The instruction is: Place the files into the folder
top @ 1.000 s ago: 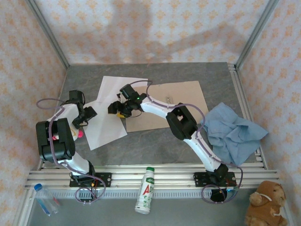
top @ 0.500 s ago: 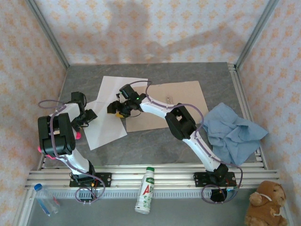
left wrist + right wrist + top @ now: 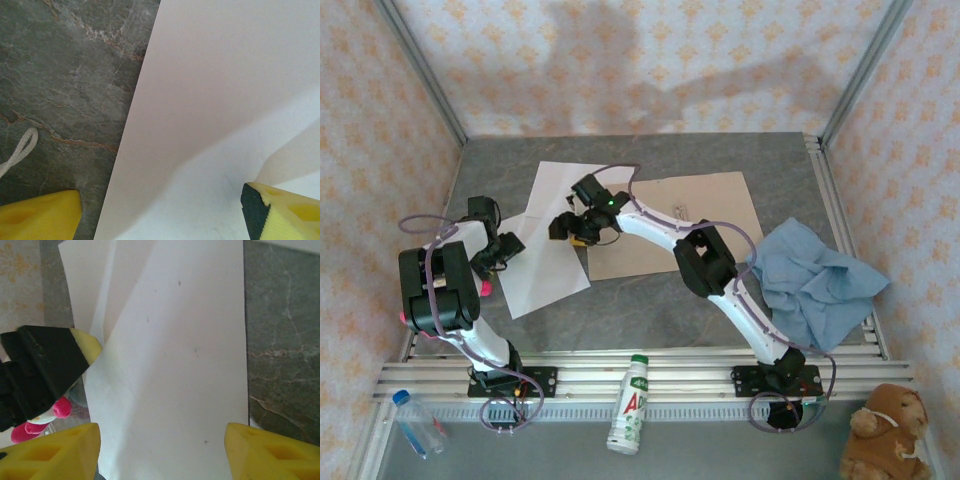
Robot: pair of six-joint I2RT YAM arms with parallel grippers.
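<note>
White sheets, the files (image 3: 552,262), lie overlapped and askew on the grey stone bench (image 3: 650,310), just left of the tan folder (image 3: 715,205). The folder lies flat with its brown face up and looks shut, so by my reading nothing is inside it yet. Both arms are at the paper rather than the folder, which suggests the sheets are to be gathered or lifted first. The left tool (image 3: 505,248) sits low at the papers' left edge, spread wide and holding nothing. In its wrist view one yellow fingertip (image 3: 40,215) is over bare stone and the other over paper, straddling the edge as if to nip it. The right tool (image 3: 570,228), its arm stretched across the folder's left part, hangs over the sheets, likewise wide open and empty, with paper spanning the gap between its tips. Thin flat sheets offer little to grip, so going in at an edge seems sensible.
</note>
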